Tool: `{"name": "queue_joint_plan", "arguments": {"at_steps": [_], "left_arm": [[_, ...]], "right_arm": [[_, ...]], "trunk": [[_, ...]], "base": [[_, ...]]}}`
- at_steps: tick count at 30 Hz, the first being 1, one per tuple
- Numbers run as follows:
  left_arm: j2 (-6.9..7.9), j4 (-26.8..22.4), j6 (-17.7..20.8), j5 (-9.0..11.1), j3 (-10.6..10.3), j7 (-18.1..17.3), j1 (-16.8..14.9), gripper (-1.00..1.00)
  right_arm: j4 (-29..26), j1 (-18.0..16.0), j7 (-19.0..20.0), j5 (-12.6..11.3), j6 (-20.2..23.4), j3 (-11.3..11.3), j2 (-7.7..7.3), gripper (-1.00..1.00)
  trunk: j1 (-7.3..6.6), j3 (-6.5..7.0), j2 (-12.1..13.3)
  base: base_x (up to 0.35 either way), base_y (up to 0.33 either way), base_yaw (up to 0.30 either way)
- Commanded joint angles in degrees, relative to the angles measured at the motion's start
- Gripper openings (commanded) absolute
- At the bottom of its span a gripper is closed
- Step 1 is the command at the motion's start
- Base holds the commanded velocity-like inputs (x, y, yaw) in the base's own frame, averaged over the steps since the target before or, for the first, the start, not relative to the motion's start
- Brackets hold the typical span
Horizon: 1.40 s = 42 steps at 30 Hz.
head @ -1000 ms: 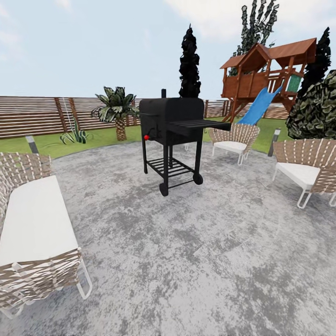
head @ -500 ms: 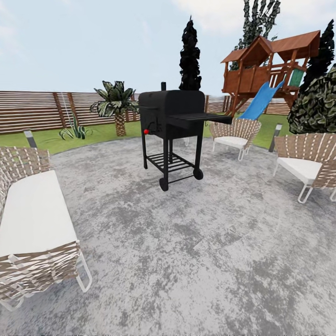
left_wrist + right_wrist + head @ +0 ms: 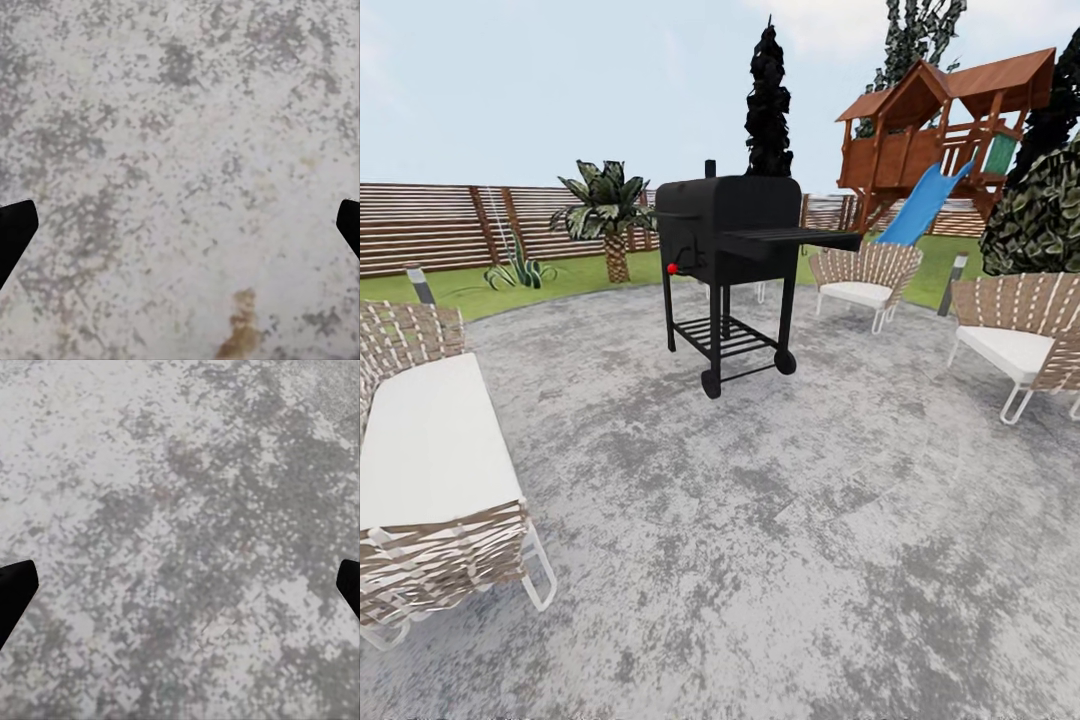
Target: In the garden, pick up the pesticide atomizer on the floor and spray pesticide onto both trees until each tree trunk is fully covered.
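The pesticide atomizer is out of view. I stand on a grey mottled patio with the garden's green lawn and brown slat fence beyond it. A crown of mottled dark-green leaves rises behind a wooden playhouse; its trunk is hidden. My left gripper is open over bare patio stone, its black fingertips far apart. In the same way my right gripper hangs open above the stone, empty.
A black wheeled grill stands straight ahead. A woven sofa is close at left, and woven chairs sit at right. A short palm, a black cypress, a leafy bush and lamp posts edge the lawn.
The whole head view has shifted: the grill, fence and playhouse sit a little higher in the picture, so the camera has moved. Nothing in the scene itself has moved.
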Motion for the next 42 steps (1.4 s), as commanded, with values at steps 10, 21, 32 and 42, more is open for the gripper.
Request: {"name": "queue_joint_plan", "arguments": {"at_steps": [10, 21, 32, 42], "left_arm": [[0.01, 0.0, -0.2, 0.0, 0.0, 0.0, 0.0, 1.0], [0.01, 0.0, -0.2, 0.0, 0.0, 0.0, 0.0, 1.0], [0.0, 0.0, -0.2, 0.0, 0.0, 0.0, 0.0, 1.0], [-0.01, 0.0, -0.2, 0.0, 0.0, 0.0, 0.0, 1.0]], "right_arm": [[0.0, 0.0, 0.0, 0.0, -0.1, 0.0, 0.01, 1.0], [0.0, 0.0, 0.0, 0.0, -0.1, 0.0, 0.01, 1.0], [0.0, 0.0, 0.0, -0.1, -0.1, 0.0, 0.01, 1.0], [0.0, 0.0, 0.0, 0.0, -0.1, -0.1, 0.01, 1.0]], "trunk": [[2.19, -2.76, -4.0], [4.61, -5.74, -8.5], [7.03, -8.73, -12.9], [9.22, -11.44, -16.9]], "base": [[0.0, 0.0, 0.0], [0.0, 0.0, 0.0], [0.0, 0.0, 0.0], [0.0, 0.0, 0.0]]}}
